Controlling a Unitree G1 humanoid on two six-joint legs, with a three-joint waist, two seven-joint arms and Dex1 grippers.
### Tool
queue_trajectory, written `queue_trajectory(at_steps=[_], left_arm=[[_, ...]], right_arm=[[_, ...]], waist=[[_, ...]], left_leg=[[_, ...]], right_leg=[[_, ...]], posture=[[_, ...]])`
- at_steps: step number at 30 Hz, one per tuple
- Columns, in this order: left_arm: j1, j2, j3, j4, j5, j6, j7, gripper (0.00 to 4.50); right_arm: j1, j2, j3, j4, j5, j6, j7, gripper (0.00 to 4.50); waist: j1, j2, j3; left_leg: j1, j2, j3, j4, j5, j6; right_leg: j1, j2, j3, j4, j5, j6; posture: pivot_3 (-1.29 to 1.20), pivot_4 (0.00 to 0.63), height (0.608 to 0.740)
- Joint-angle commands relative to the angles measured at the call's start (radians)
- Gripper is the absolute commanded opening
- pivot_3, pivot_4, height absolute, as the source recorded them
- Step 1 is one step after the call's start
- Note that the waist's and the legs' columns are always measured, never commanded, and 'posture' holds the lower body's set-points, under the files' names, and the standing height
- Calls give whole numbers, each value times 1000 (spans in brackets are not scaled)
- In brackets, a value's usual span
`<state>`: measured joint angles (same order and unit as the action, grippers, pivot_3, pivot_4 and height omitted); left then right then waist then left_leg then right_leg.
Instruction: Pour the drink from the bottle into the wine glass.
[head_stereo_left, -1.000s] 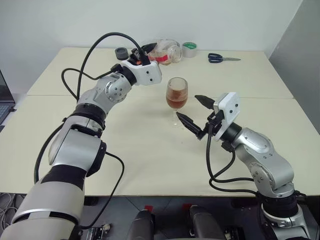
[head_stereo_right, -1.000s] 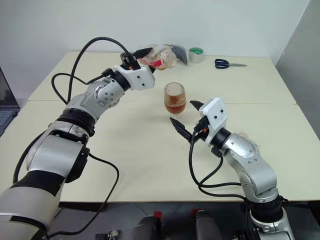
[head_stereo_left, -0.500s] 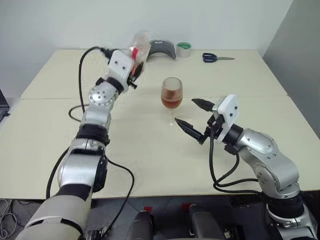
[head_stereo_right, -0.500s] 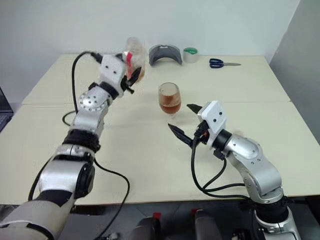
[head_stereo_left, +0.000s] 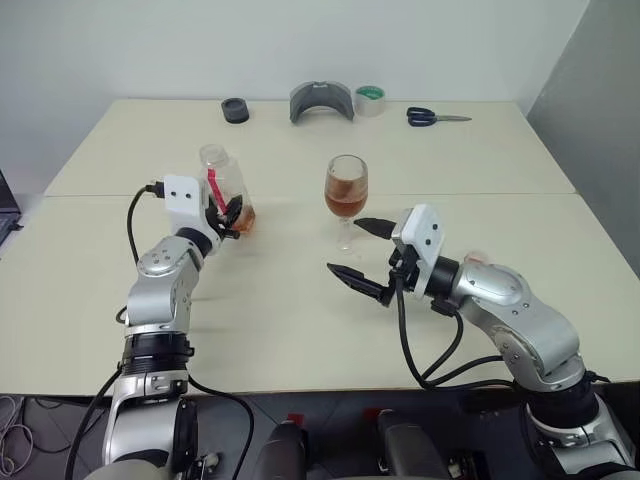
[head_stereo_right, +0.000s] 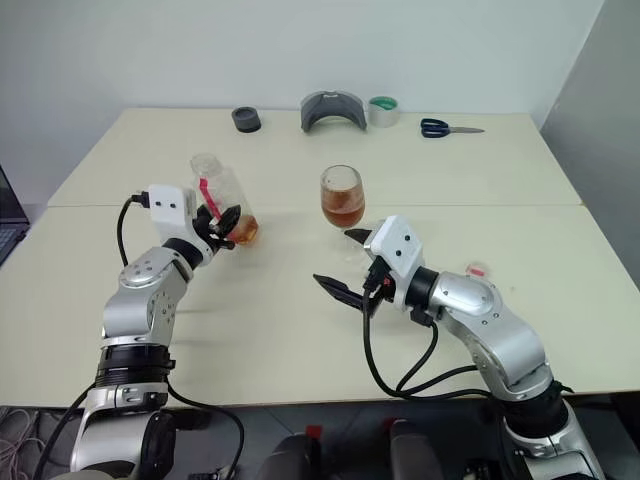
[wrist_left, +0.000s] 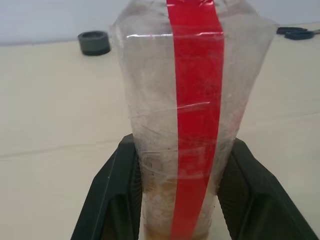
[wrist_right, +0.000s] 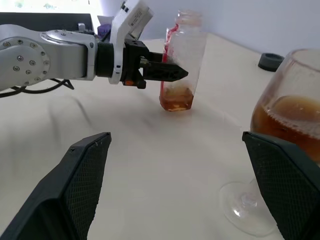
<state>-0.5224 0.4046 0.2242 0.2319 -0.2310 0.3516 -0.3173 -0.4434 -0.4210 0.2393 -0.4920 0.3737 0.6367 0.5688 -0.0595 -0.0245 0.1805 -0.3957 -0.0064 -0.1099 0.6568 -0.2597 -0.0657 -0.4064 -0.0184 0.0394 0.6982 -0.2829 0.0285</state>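
The left gripper (head_stereo_left: 232, 215) is clamped on the bottle (head_stereo_left: 228, 190), its two black fingers (wrist_left: 112, 195) pressed against opposite sides of the lower body; between them the clear plastic and its red label strip (wrist_left: 195, 100) run upward, the bottle standing roughly upright with a slight lean; its neck is open, with no cap on it; a shallow remnant of the drink (wrist_right: 176, 102) sits at the bottle's bottom, just below where the fingers grip; whether the base touches the table (head_stereo_left: 300, 300) or hangs just above it cannot be told.

The right gripper (head_stereo_left: 365, 258) has its jaws spread wide and holds nothing; the wine glass (head_stereo_left: 346, 190) stands on the table just beyond them, close to the farther finger (head_stereo_left: 372, 226) but not between the two, and nothing touches it; its bowl is about half full of the reddish-brown drink (head_stereo_right: 343, 210); in the right wrist view the glass rises right beside one fingertip (wrist_right: 285, 185), the bottle and the left gripper well beyond the gap.

Far past both grippers, along the table's back edge, lie a black ring-shaped object (head_stereo_left: 235, 110), a grey curved piece (head_stereo_left: 321, 102), a roll of tape with a green core (head_stereo_left: 370, 98), and a pair of blue-handled scissors (head_stereo_left: 432, 117).
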Motion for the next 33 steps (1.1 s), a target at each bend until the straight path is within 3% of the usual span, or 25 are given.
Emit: queue_trajectory(at_steps=[1, 12, 18, 21, 25, 29, 33], left_arm=[[10, -2, 12, -64, -11, -9, 4, 1685], [54, -14, 3, -38, 3, -32, 9, 1685], [66, -12, -5, -49, 6, -53, -2, 3716], [77, -14, -10, -60, 14, -59, -1, 4481], [100, -11, -27, -79, 36, -85, 0, 4481], [181, -8, -21, -155, 48, -103, 14, 4481], [288, -28, 2, -281, 33, -84, 46, 4481]], right_arm=[[-32, 10, 8, -1, -23, -14, 0, 4500], [-39, 32, 17, 7, -43, -8, 4, 4500], [-34, 33, 11, -2, -41, 4, 3, 4500], [-30, 29, 8, -4, -41, 4, 5, 4500], [-11, 14, 4, 2, -54, -21, 10, 4500], [93, -4, -2, 50, -141, -193, -10, 4500], [202, 53, -64, 89, -184, -342, -91, 4500]], waist=[[3, 0, 0], [4, 0, 0], [4, 0, 0], [4, 0, 0], [4, 0, 0], [5, -1, -1], [5, -1, -1]], left_leg=[[0, 0, 0, 0, 0, 0], [0, 0, 1, 1, -1, 0], [0, 0, 0, 1, -1, 1], [-1, 0, 0, 1, -1, 1], [-1, 0, 0, 1, -1, 1], [-1, 0, 1, 1, -1, 1], [0, 1, 1, 0, -1, 1]], right_leg=[[0, 0, 0, 0, 0, 0], [0, 0, 0, 0, 0, 0], [0, 0, 0, 0, 0, 0], [0, 0, 0, 0, 0, 0], [0, 0, 0, 0, 0, 0], [0, 0, 0, -1, 0, 0], [0, -1, 1, -1, 0, 0]], posture=[[0, 150, 740], [0, 150, 740], [0, 150, 740], [0, 150, 740], [0, 150, 740], [0, 150, 740], [0, 150, 740]])
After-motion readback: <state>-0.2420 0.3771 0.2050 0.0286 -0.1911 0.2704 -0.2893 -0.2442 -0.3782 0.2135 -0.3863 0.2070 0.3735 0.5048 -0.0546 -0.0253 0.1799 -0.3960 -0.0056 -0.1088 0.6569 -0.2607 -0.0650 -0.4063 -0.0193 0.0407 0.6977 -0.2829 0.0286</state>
